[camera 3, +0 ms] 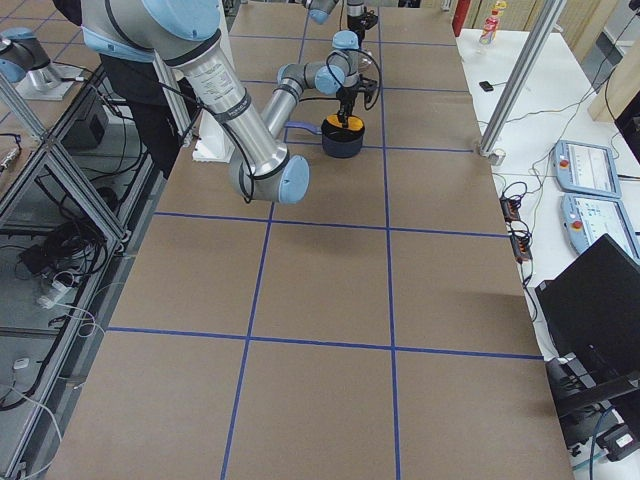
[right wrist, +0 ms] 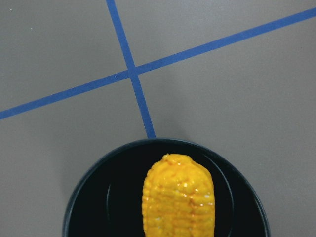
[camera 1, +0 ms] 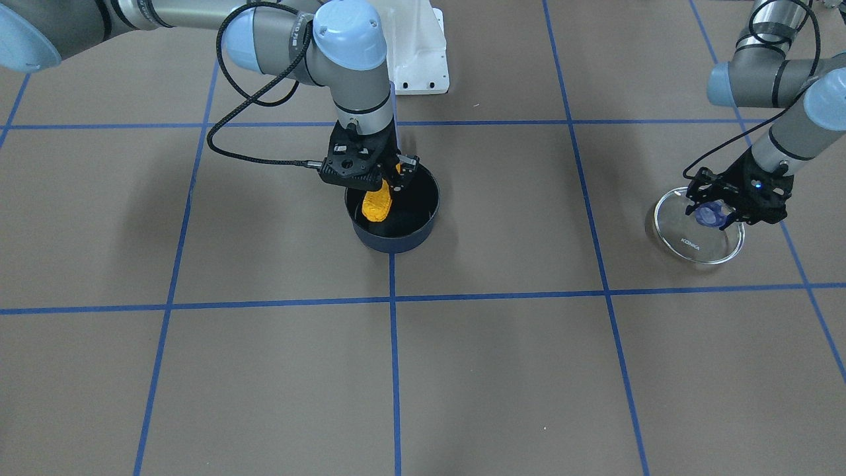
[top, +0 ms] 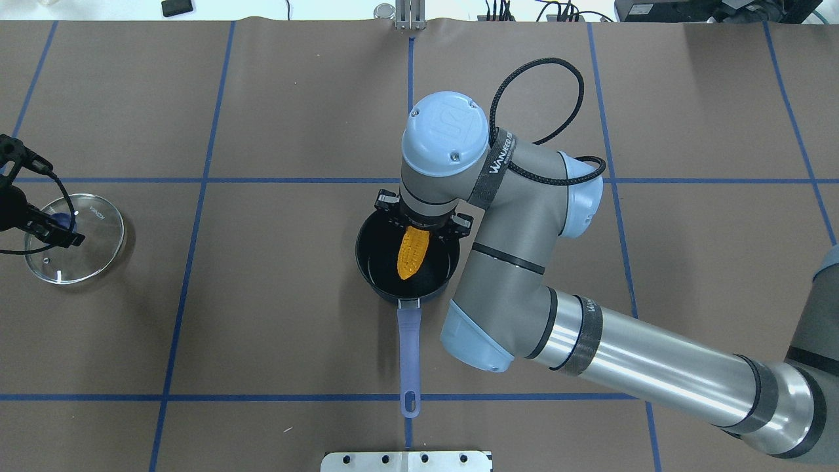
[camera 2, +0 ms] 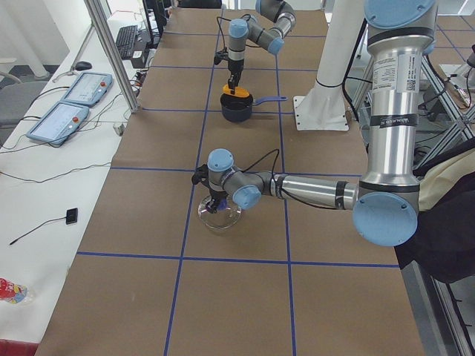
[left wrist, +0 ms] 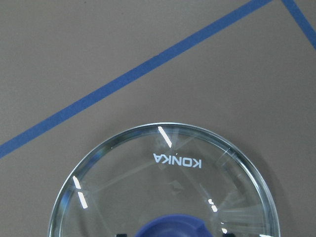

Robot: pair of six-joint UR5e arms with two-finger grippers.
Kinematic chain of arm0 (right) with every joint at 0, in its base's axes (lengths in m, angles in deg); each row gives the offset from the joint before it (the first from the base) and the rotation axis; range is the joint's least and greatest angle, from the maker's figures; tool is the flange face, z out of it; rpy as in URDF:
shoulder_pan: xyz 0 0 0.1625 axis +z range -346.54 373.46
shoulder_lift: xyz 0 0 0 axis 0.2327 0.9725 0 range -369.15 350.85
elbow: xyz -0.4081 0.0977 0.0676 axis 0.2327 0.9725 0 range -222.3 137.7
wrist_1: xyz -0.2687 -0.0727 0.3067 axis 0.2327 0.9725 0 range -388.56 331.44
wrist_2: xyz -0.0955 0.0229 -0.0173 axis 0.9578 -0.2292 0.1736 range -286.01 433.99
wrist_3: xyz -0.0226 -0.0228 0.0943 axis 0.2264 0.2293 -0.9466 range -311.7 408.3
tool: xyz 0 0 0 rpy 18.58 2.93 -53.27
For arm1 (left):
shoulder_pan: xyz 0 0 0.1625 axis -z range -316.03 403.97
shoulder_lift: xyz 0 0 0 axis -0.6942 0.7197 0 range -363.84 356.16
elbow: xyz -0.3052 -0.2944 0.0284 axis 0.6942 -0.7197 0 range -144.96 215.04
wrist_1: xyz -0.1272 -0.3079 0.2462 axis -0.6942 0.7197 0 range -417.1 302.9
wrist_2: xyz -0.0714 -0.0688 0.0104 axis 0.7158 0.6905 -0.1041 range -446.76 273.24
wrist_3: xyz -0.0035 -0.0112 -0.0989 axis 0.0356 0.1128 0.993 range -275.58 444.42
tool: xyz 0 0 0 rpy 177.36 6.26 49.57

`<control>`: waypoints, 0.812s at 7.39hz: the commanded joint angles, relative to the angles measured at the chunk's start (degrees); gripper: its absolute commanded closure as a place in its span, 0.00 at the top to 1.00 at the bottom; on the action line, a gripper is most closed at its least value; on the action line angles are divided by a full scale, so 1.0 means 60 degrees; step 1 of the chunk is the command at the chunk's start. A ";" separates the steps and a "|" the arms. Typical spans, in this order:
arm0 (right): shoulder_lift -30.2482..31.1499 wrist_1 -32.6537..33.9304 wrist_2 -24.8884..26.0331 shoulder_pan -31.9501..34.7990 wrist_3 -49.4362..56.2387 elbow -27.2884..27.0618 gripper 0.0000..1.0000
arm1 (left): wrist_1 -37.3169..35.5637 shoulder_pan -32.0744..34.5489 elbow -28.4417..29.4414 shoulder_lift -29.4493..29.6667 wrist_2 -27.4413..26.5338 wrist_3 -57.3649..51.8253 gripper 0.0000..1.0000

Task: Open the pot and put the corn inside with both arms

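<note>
Paper (camera 1: 529,370), brown with blue tape (camera 1: 394,370) grid lines. Right gripper (camera 1: 391,180) clamps the corn (camera 1: 377,203) inside the central pot (camera 1: 396,246). Left gripper (camera 1: 717,213) pinches the lid (camera 1: 694,246) by its knob, far left. White bench (camera 2: 44,163) alongside holds pendants (camera 2: 78,89).

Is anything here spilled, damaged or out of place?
Nothing stands out. The pot stands upright and open, the right gripper holds the corn over it, and the glass lid sits aside under the left gripper.
</note>
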 commanded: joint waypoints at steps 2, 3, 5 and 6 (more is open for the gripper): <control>-0.0003 -0.0002 0.0006 -0.0050 -0.0001 0.0005 0.35 | -0.0004 -0.0015 0.0028 0.0081 -0.0028 0.0001 0.86; 0.0026 -0.0002 0.0035 -0.0123 0.0013 0.0020 0.35 | 0.0010 -0.0015 -0.0031 0.0081 0.0015 0.0001 0.93; 0.0099 -0.0394 0.0487 -0.0269 0.0013 0.0064 0.73 | -0.0004 0.0014 -0.0119 0.0095 0.0045 0.0001 0.95; 0.0230 -0.0862 0.0866 -0.0386 0.0028 0.0122 1.00 | -0.0004 0.0101 -0.0148 0.0096 0.0350 0.0001 0.95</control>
